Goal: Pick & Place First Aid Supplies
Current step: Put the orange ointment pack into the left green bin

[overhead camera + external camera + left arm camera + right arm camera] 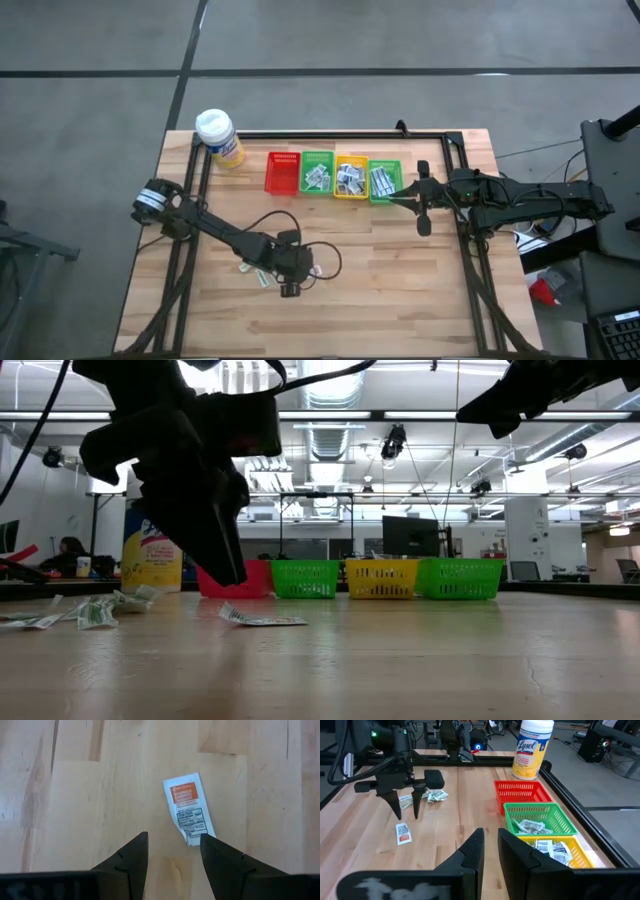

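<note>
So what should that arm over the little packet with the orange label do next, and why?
Probably shift a touch sideways and lower. The left gripper is open above the wood, but the orange-labelled packet lies flat and off centre, its near end by one finger. Centring it between the fingers should allow a clean pinch.

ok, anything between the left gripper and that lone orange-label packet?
Nothing visible. The left gripper hangs open right over the orange-label packet, which lies flat on bare table by itself. The pile of other packets sits off to one side, clear of it.
</note>
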